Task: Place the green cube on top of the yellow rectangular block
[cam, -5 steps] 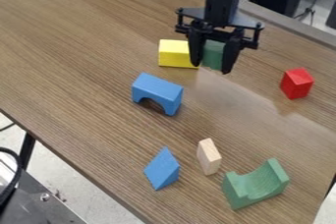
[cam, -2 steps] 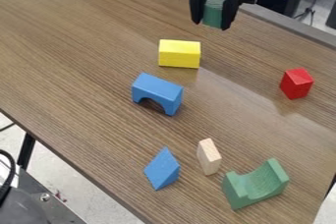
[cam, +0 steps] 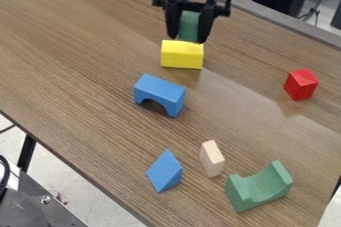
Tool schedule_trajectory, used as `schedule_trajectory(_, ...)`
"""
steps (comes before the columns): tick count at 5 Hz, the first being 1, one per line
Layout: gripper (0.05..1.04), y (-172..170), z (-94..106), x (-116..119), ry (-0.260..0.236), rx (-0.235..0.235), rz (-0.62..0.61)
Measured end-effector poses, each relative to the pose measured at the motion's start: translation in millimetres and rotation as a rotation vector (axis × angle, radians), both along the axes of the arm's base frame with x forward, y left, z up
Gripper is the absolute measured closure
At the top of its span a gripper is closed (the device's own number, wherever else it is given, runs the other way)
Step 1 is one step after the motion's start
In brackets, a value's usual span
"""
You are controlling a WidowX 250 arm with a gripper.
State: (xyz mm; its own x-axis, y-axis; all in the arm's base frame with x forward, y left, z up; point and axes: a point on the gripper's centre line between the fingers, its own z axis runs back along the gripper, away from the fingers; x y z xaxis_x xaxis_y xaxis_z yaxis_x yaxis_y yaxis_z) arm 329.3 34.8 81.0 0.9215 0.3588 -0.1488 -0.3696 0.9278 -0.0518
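Gripper (cam: pixel 188 39) clamped on a green block (cam: pixel 189 26), 1 finger on each of 2 opposite sides; the squeeze, I judge, is what keeps it from dropping. The block hangs upright, its lower end about level with the fingertips, leaving that end unobstructed. It is at the rear edge of a yellow block (cam: pixel 182 54); whether the 2 touch cannot be determined from where I stand.

The yellow block lies on its long side, a steady posture. Nearer me, a blue arch (cam: pixel 160 93) rests on its 2 feet, opening downward. A red block (cam: pixel 301 84) sits well apart, toward the right side of the table (cam: pixel 86 66). At the near end: a blue triangular block (cam: pixel 164 171), a plain wood block (cam: pixel 212 159) beside it, and a green curved block (cam: pixel 258 187), hollow facing up, seemingly stable on its broad base.
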Motion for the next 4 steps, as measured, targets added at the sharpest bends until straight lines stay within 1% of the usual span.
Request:
schedule_trajectory(1,0.508,1,0.6,1,0.007,-0.007,0.017)
schedule_trajectory(2,0.508,1,-13.1,8,0.027,-0.028,0.035)
schedule_trajectory(3,0.508,6,-17.7,15,0.032,-0.042,0.046)
schedule_trajectory(4,0.508,13,-21.6,17,0.057,-0.060,0.060)
